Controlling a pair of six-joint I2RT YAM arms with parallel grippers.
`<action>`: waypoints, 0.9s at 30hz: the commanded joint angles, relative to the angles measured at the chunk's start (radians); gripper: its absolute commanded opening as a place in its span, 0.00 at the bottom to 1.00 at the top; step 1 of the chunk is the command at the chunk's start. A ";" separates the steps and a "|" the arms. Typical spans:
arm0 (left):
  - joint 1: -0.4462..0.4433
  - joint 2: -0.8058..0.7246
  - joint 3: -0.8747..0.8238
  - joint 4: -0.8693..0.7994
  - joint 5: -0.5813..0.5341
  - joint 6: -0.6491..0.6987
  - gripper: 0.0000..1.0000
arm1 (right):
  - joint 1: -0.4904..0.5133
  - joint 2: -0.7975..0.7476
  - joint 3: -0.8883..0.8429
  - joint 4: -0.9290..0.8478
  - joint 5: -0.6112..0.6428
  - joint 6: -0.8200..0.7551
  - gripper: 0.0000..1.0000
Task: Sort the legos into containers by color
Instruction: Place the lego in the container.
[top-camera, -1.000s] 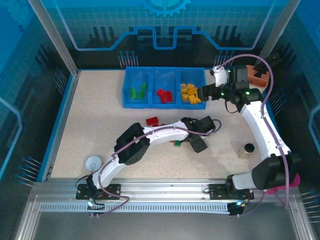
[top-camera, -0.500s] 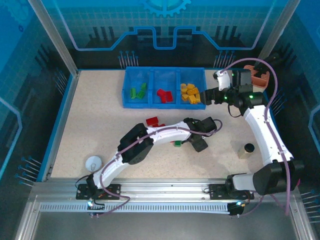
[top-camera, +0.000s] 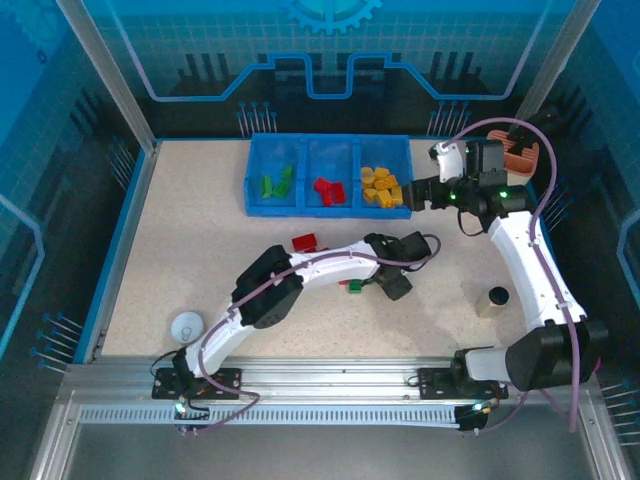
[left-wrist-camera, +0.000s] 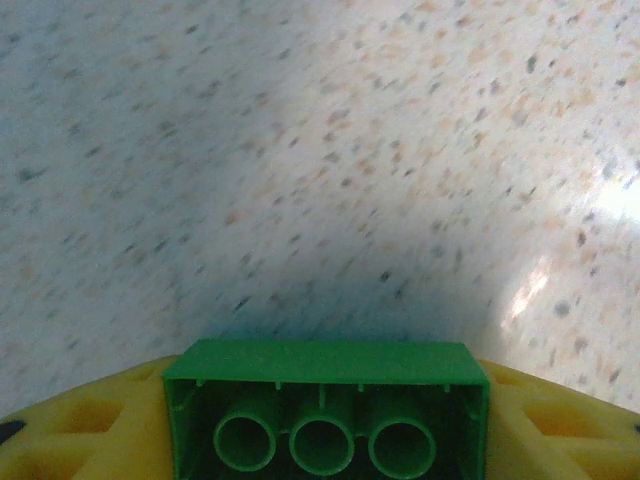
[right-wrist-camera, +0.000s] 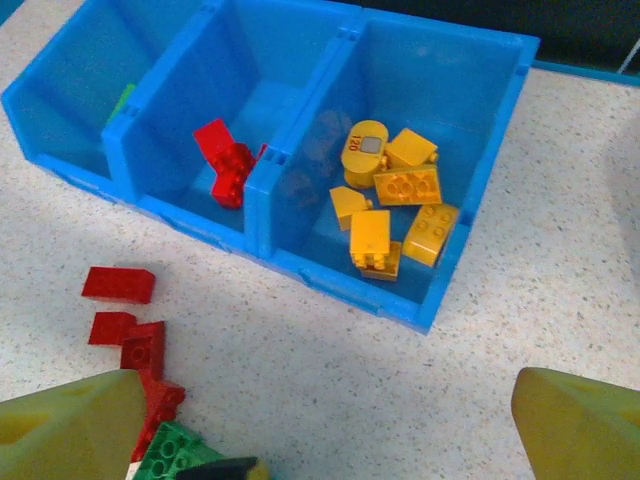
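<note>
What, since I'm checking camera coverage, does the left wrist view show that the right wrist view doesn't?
Left wrist: the hollow underside of a green plastic brick between the left hand's yellow fingers. Right wrist: a bright blue three-compartment plastic tray holding yellow bricks and red bricks, loose red bricks outside. Both: speckled tabletop, yellow fingers.

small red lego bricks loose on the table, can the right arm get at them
Probably yes: the right gripper is open and empty, red bricks lie uncovered, but the left arm crowds them.
</note>
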 joint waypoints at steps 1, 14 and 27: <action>0.043 -0.217 -0.018 -0.014 0.016 -0.032 0.49 | -0.036 -0.034 -0.052 0.023 0.018 0.044 0.95; 0.383 -0.544 -0.138 0.003 -0.072 0.057 0.51 | -0.028 -0.042 -0.255 0.107 -0.059 0.122 0.93; 0.673 -0.380 -0.089 0.039 -0.041 -0.002 0.53 | 0.286 0.122 -0.266 0.163 0.008 0.237 0.88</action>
